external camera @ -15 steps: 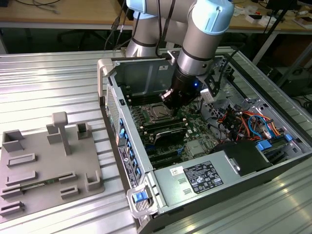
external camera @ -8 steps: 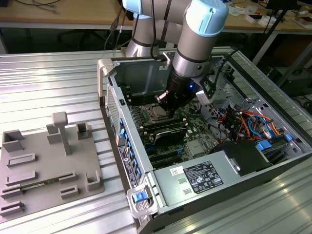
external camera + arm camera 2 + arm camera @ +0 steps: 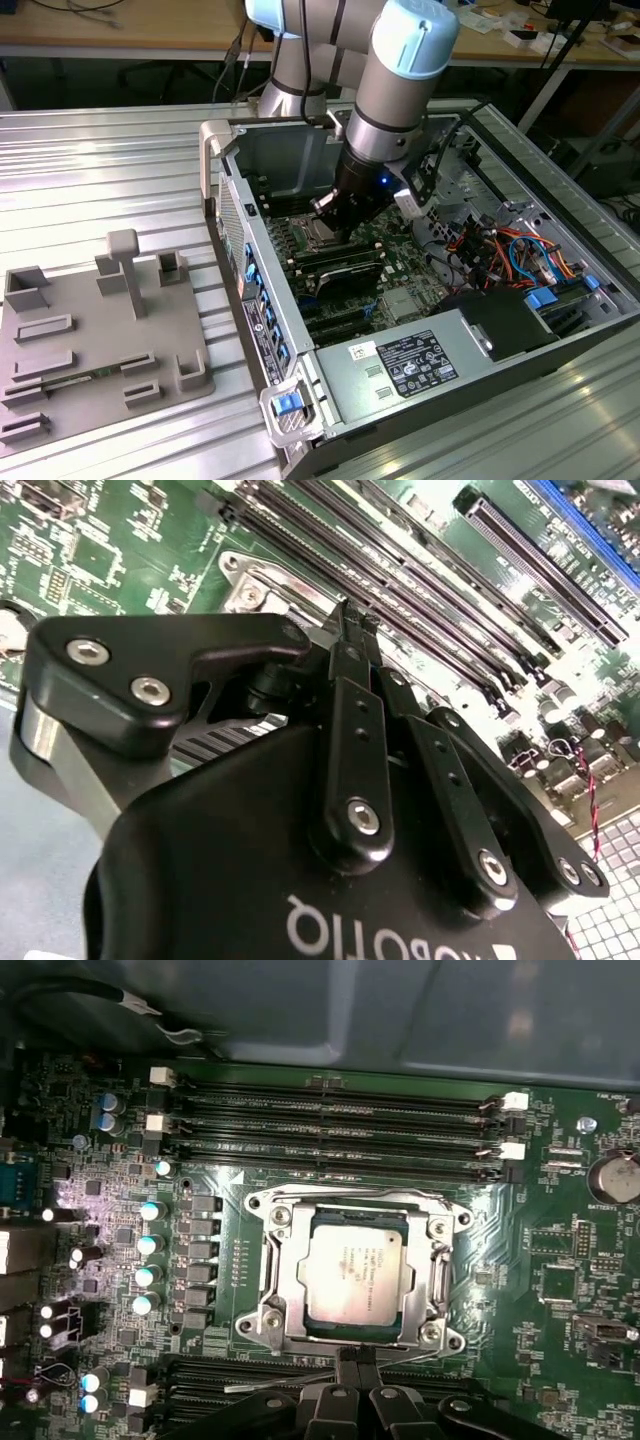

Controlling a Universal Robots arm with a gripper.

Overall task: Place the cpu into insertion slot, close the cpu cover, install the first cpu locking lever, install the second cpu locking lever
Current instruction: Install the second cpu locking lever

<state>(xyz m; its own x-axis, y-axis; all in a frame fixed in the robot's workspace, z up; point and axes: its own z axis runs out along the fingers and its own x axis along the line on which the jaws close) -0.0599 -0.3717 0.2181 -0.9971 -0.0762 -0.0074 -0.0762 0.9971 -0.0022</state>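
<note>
The cpu (image 3: 350, 1275) lies silver face up in the insertion slot, which is hidden beneath it. The cpu cover (image 3: 276, 1260), a silver sheet-metal frame, lies flat around the chip. A thin silver locking lever (image 3: 275, 1387) runs along the socket's edge towards my gripper (image 3: 355, 1357). The gripper's black fingers are pressed together at that edge of the cover, with nothing visibly between them. In the second wrist view the gripper (image 3: 348, 615) ends just over a silver socket corner (image 3: 250, 580). In the exterior view the gripper (image 3: 338, 228) reaches down into the open computer case (image 3: 225, 190).
Long black memory slots (image 3: 330, 1125) flank the socket on two sides. Capacitors (image 3: 148, 1245) stand in a row beside it. Cables (image 3: 500, 245) and a power supply (image 3: 405, 365) crowd the case. A grey fixture plate (image 3: 90, 340) lies on the ribbed metal table at the exterior view's left.
</note>
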